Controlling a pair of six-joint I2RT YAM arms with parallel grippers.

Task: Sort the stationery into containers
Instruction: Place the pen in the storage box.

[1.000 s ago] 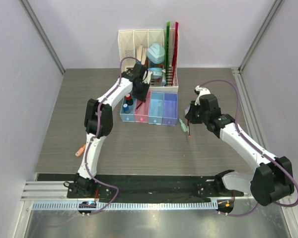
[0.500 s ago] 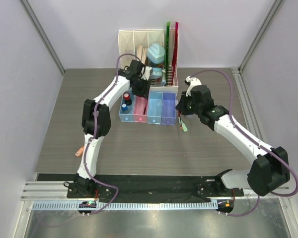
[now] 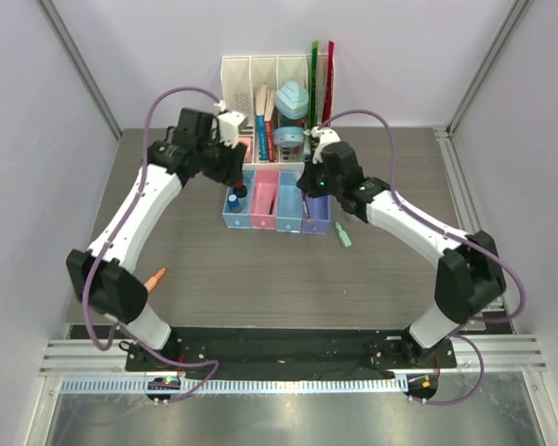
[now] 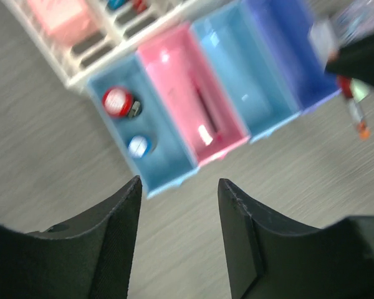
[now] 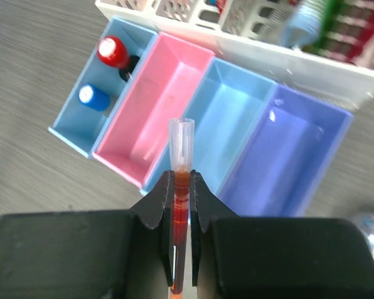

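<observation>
Four joined bins stand in a row: blue (image 3: 233,208), pink (image 3: 262,210), light blue (image 3: 289,212) and purple (image 3: 318,213). The blue bin (image 4: 151,159) holds a red-capped cylinder (image 4: 116,101) and a blue-capped one (image 4: 139,146). A dark-red pen (image 4: 207,118) lies in the pink bin (image 4: 174,62). My left gripper (image 4: 179,184) is open and empty, raised behind the blue bin. My right gripper (image 5: 182,177) is shut on a dark-red pen (image 5: 182,187) with a clear cap, above the light blue (image 5: 227,109) bin. A green piece (image 3: 343,235) and an orange piece (image 3: 154,278) lie on the table.
The tall white slotted organiser (image 3: 237,74) with rulers, books and teal items stands right behind the bins. The two grippers (image 3: 231,165) (image 3: 309,184) are close together over the bin row. The table is walled on the left, right and back.
My left gripper has pulled up and left from the pink bin, where a pen now lies. My right gripper has carried its pen left from the table to over the bins.
</observation>
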